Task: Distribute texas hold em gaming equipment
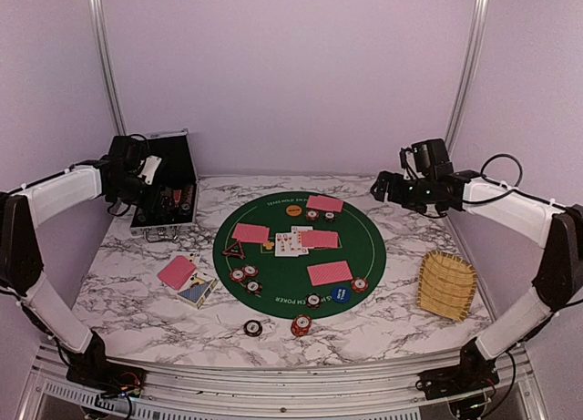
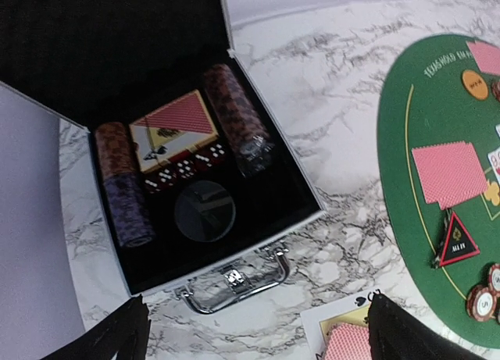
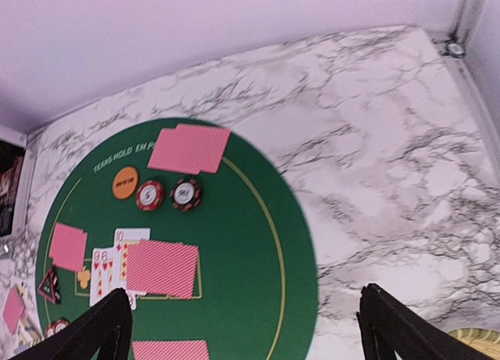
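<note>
Both arms' jaws hang released, empty. The left hovers over the open case [image 2: 281,200] left of the green mat [image 1: 363,247]; a careless reach could topple its chip stacks [image 2: 238,118].

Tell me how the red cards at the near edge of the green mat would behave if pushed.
The cards lie flat and thin, so they would probably slide, not tip. They seem overlapped, so a push may fan them apart. Probably light and bendy.

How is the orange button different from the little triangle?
The orange button is round; the triangle marker has three corners. The button is orange; the marker is black, edged red. Both lie flat on the green mat.
</note>
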Motion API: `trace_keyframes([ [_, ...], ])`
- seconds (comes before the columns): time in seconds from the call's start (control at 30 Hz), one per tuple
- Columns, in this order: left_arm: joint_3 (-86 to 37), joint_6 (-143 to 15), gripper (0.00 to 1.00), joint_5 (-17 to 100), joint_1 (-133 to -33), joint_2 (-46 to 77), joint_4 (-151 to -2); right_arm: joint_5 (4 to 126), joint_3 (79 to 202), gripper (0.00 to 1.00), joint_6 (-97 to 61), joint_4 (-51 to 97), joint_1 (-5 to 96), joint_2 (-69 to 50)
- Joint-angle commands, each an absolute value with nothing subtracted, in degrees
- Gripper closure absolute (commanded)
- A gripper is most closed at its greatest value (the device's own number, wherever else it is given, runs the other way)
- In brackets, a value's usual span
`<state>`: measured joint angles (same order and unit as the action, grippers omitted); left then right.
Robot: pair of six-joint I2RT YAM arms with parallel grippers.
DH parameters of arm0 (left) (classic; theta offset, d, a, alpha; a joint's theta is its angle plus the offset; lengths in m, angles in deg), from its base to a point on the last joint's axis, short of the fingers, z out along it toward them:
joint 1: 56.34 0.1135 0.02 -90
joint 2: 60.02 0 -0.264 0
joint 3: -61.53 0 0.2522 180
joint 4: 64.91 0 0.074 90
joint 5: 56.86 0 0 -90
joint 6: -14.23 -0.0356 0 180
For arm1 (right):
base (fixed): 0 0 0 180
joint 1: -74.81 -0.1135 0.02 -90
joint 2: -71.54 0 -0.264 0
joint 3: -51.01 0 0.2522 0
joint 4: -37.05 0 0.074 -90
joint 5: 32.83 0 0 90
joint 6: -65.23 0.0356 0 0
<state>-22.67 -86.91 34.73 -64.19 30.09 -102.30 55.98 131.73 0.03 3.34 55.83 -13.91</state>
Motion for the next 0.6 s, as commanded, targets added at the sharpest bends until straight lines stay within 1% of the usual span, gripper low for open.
trace_keyframes([
  [0.0, -13.2, -80.8, 0.01, 40.7, -57.2, 20.7, -82.7, 41.1, 128.0, 0.01, 0.0, 8.5, 58.3, -8.4],
  [0.07, -10.6, -78.7, 0.01, 43.5, -53.5, 20.2, -79.4, 35.6, 123.4, 0.01, -1.0, 13.3, 58.7, -5.1],
  [0.13, -8.3, -77.1, 0.01, 46.7, -51.3, 21.2, -76.7, 29.5, 116.5, 0.01, -3.5, 21.3, 58.7, -0.9],
  [0.27, -1.5, -77.9, 0.01, 47.4, -49.8, 20.4, -66.3, 16.7, 100.8, 0.01, -10.7, 43.7, 58.8, 6.7],
  [0.37, 0.3, -78.3, 0.01, 47.3, -49.8, 21.0, -62.2, 14.5, 93.2, 0.01, -16.8, 55.4, 59.0, 8.5],
  [0.43, 1.3, -77.6, 0.01, 47.7, -49.8, 21.9, -59.3, 13.2, 90.6, 0.01, -15.2, 58.4, 59.2, 8.4],
  [0.57, 4.0, -76.6, 0.01, 48.0, -49.8, 23.6, -51.5, 11.3, 85.0, 0.01, -17.7, 68.1, 59.3, 6.9],
])
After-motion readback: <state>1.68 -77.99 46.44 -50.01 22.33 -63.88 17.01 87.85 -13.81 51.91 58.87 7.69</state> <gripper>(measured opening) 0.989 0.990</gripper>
